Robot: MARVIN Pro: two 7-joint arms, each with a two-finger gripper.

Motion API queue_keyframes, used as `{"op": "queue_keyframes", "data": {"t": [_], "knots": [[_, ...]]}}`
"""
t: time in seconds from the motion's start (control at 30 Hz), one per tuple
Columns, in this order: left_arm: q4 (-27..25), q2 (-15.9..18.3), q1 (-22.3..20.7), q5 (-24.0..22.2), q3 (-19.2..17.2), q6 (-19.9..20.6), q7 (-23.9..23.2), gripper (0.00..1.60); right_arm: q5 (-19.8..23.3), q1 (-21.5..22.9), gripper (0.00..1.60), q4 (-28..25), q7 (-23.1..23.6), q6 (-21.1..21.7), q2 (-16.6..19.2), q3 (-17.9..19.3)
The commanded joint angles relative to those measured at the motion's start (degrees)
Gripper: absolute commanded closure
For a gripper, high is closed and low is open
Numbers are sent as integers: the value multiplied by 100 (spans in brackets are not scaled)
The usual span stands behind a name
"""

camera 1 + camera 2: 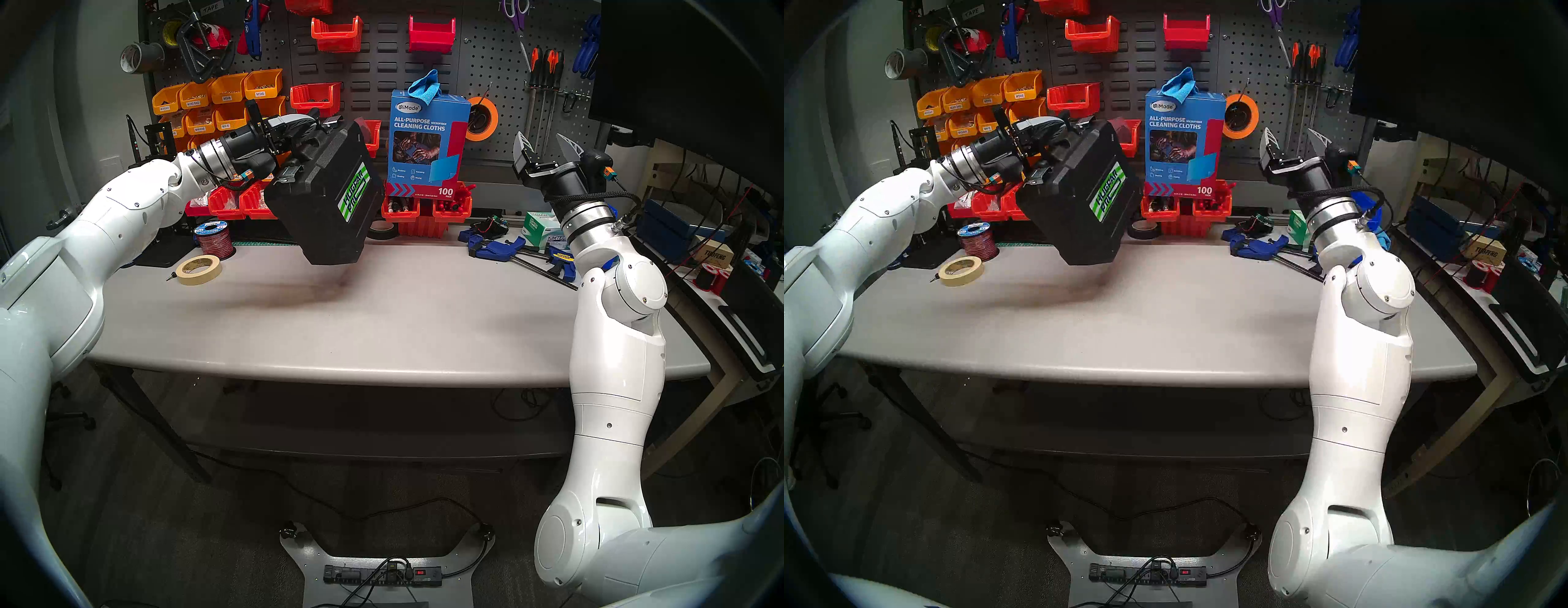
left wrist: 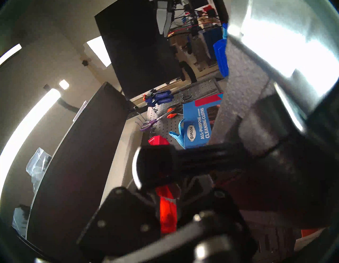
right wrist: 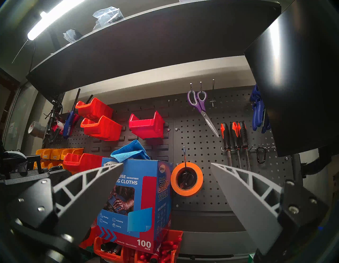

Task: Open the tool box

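Workbench scene: grey table point(image 1: 382, 322) fronting a pegboard hung with orange and red bins. Far left of the head view, masking tape roll point(image 1: 198, 270) lies flat on the table. Left of centre, left gripper point(image 1: 302, 135) is clamped tight on the handle end of the tool box point(image 1: 331, 195); box hangs tilted in the air, clear of the table, its shadow below, striped label facing the camera. Lid looks closed; two silver latches show on the handle edge, apparently not yet released. Centre, blue cleaning-cloth carton point(image 1: 426, 140) stands behind. Right, right gripper point(image 1: 545, 146) is raised, fingers spread wide, holding nothing, well apart from the box. Progress judgement: box is lifted only; setting it down, freeing both latches and raising the lid remain. Left wrist view gives a blurred close-up of the box's textured edge, with a shiny latch at upper right. Right wrist view confirms the wide empty gap, and catches just a corner of the box at its left edge.
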Motion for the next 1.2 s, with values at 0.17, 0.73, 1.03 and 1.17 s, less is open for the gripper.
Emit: {"op": "queue_keyframes", "data": {"t": [0.17, 0.73, 1.03, 1.17], "knots": [[288, -547, 595, -1201, -748, 134, 170, 160, 9, 23, 0, -41, -6, -14, 22, -9], [471, -963, 1636, -2166, -1226, 275, 100, 160, 43, 22, 0, -30, -32, -20, 50, -29], [401, -1121, 2088, -2612, -1410, 386, 146, 160, 62, 21, 0, -24, -47, -24, 67, -41], [353, -1152, 2270, -2680, -1419, 443, 97, 160, 69, 21, 0, -22, -52, -25, 73, -47]]}}
